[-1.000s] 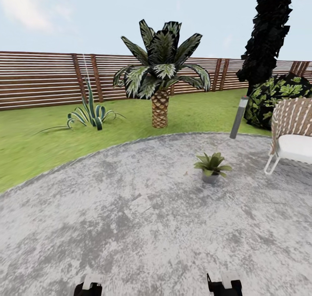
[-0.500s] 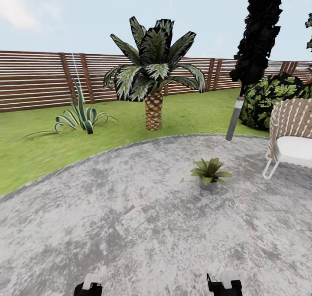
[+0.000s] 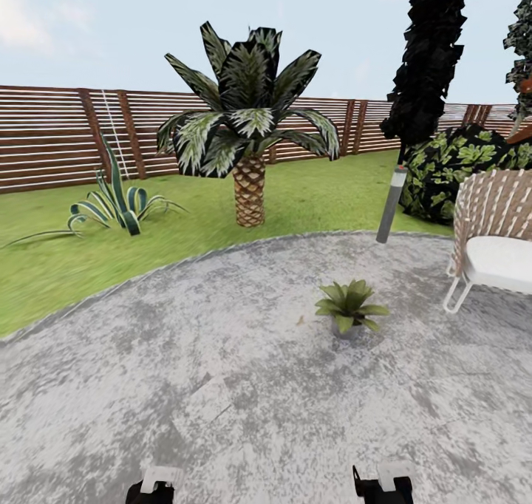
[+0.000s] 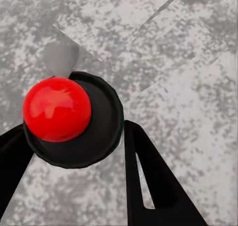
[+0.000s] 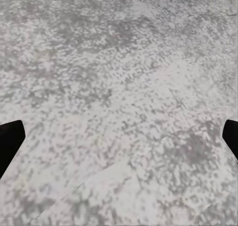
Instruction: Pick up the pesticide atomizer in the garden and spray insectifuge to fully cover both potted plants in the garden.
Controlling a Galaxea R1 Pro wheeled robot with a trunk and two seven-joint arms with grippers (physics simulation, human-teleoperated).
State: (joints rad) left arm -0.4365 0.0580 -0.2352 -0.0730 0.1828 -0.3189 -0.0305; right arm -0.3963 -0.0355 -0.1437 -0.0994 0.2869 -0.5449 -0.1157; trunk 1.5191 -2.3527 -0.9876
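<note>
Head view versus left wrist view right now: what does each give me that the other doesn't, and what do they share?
Head view: one potted plant standing on the round grey patio, with lawn, a slat fence, a striped-leaf palm bush, a grey post and a white chair beyond it.

Left wrist view: the atomizer's red knob and black top close below the camera, between the dark fingers of the left gripper.

Both: the mottled grey paving, and part of the left gripper. I can spot the atomizer only in the left wrist view.
</note>
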